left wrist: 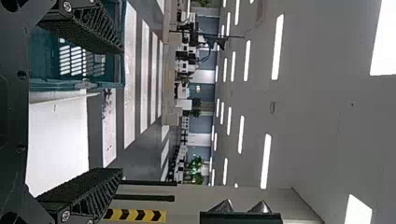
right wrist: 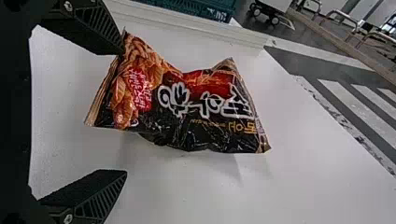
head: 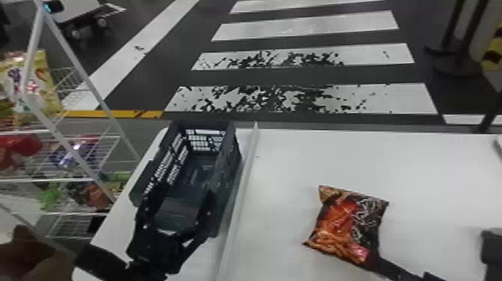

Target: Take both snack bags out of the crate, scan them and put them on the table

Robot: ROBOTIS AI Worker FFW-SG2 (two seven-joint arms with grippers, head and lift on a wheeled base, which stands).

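- Two black grippers work either end of a white table: the left gripper [head: 180, 198], its fingers spread wide and clutching nothing, is at the near end of the crate [head: 228, 164].
- The right gripper [head: 429, 251], likewise released with fingers well apart, is at the near right of the table [head: 411, 160]; one finger's tip sits right at a corner of the snack bag, though contact cannot be confirmed.
- One orange, red and black snack bag [head: 347, 228] lies on the white tabletop, printed face up, to the right of the crate.
- A raised white strip [head: 244, 179] runs between bag and crate, close along the crate's right side.
- At far left, a white wire rack [head: 61, 140] displays colorful packages on its shelves.
- Beyond the table, white crosswalk bars [head: 310, 28] cross a dark floor; a wheeled cart [head: 84, 18] stands upper left.
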